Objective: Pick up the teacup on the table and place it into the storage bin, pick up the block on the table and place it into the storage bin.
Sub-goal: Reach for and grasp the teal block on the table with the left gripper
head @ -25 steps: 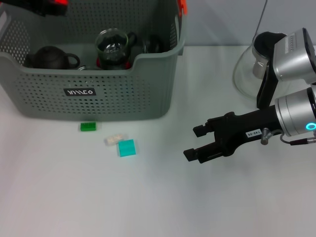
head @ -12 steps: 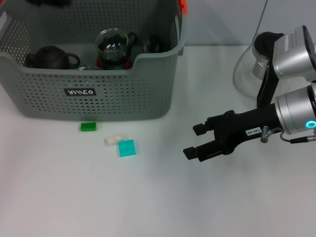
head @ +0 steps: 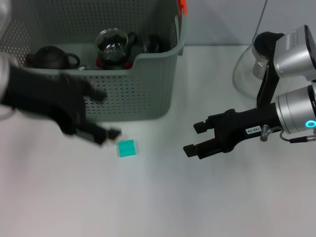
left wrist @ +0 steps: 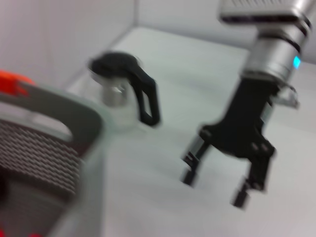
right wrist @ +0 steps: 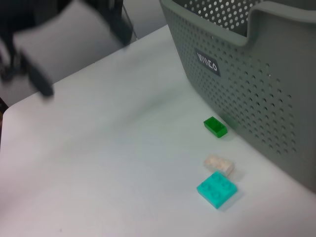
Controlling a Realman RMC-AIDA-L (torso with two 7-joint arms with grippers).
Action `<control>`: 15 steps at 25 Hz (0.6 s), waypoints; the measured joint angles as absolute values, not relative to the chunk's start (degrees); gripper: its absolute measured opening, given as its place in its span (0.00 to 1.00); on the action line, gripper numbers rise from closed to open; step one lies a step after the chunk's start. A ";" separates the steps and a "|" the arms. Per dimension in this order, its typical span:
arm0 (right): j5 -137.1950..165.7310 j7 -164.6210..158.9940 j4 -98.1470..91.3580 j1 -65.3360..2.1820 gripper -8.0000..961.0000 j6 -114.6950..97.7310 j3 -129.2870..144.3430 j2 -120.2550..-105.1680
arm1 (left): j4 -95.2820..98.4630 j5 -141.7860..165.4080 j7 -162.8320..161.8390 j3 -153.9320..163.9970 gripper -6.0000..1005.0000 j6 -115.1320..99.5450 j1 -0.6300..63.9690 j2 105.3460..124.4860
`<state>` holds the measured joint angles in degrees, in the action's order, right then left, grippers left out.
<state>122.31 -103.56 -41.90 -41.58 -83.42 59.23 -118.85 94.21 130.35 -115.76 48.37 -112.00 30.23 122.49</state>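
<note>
The grey-green storage bin point(head: 148, 84) stands at the back left. A clear glass teacup point(head: 112, 47) sits inside it beside a dark teapot point(head: 52, 57). In front of the bin, on the table, lie a teal block point(head: 127, 148), a small green block point(right wrist: 215, 126) and a whitish block point(right wrist: 219, 164). My left gripper point(head: 104, 114) hovers blurred and open just left of the teal block, hiding the green block and the bin's label in the head view. To the right, my right gripper point(head: 195, 139) hangs open over bare table, holding nothing.
A glass pitcher with a black handle point(left wrist: 123, 94) stands at the back right, behind my right arm. An orange clip point(head: 182, 6) sits on the bin's right rim. The bin's black label point(right wrist: 207, 61) faces the blocks. White tabletop point(head: 158, 197) spreads in front.
My left arm has swept from above the bin's back corner across the bin's front, to well above the blocks. The right gripper has barely moved. The blocks lie as before.
</note>
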 joint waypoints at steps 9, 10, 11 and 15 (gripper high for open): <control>122.25 -103.44 -41.83 -41.65 0.92 -82.81 59.23 -119.15 | 79.99 139.47 -114.37 59.74 0.92 -99.90 27.06 123.88; 122.25 -103.42 -41.82 -41.64 0.92 -82.81 59.23 -119.16 | 78.42 140.03 -114.18 60.13 0.92 -98.31 27.29 123.90; 122.26 -103.43 -41.80 -41.64 0.92 -82.81 59.23 -119.17 | 76.79 140.51 -113.78 60.63 0.92 -96.66 27.53 123.90; 122.45 -103.49 -41.75 -41.76 0.92 -82.98 59.24 -119.17 | 74.52 141.76 -112.19 62.71 0.92 -92.12 27.73 123.94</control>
<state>122.45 -103.49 -41.75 -41.76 -82.98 59.24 -119.17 74.52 141.76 -112.19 62.71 -92.12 27.73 123.94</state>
